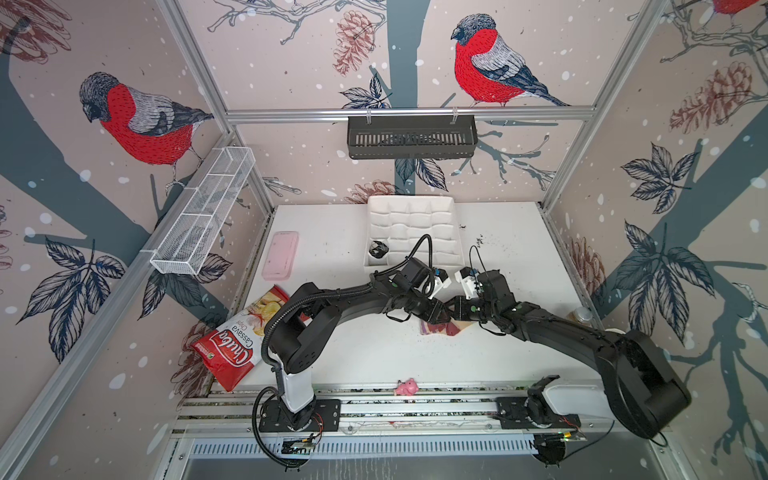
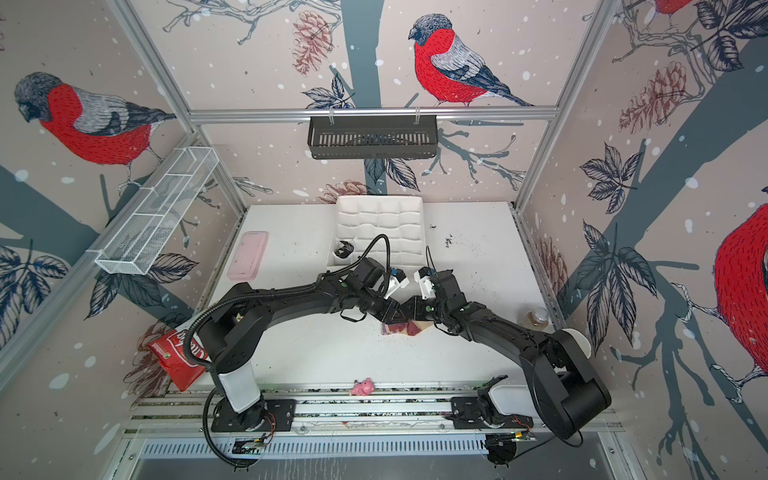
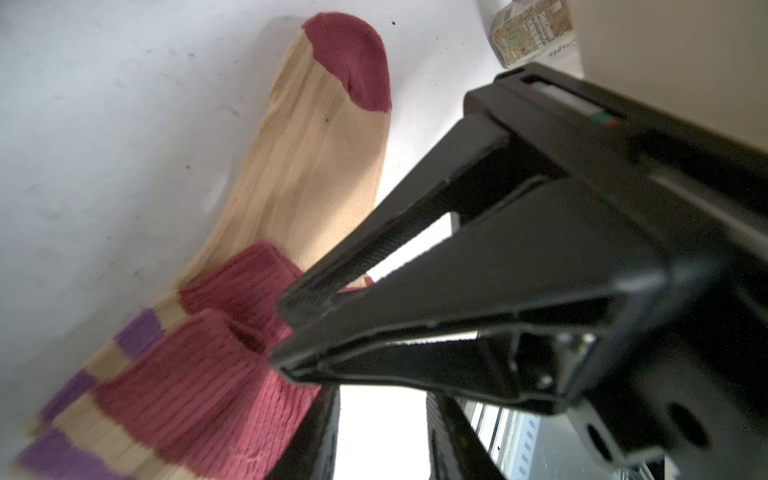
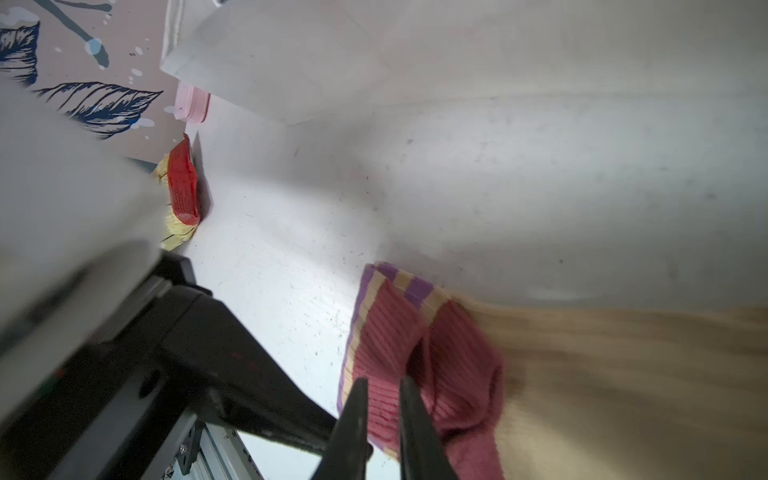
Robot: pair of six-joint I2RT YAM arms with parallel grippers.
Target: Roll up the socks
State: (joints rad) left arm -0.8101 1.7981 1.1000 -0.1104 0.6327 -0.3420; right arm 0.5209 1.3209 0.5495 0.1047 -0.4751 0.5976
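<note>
While both arms lean in nose to nose over the counter [image 1: 374, 357], the tan sock [image 3: 307, 166] lies flat beneath them. It sits about the middle, a little toward the front edge, with its maroon toe pointing to the right edge. Its other end, the maroon ribbed part by the purple stripes, is doubled back on itself in a loose first fold. The right gripper [image 4: 382, 380] has its jaws drawn narrow, with that ribbed fabric pinched between them. The left gripper [image 3: 382, 415] sits just beside the same fold. Its jaws stand partly apart and I see only bare counter through the gap, so it holds nothing. The argyle sock [image 1: 378, 249] is well apart from all this, a small dark bundle in the front left compartment of the white divided tray [image 1: 411, 199] at the back edge. It looks already rolled to me.

I'd expect the tan one to handle like any knitwear: light, limp, and likely to spring open once released. The ribbing gives good purchase, but the counter looks smooth, so a pull may drag the whole sock along. I'd take hold at the folded end, through both layers, and turn it toward the toe while the free jaws pin the tan stretch down.
</note>
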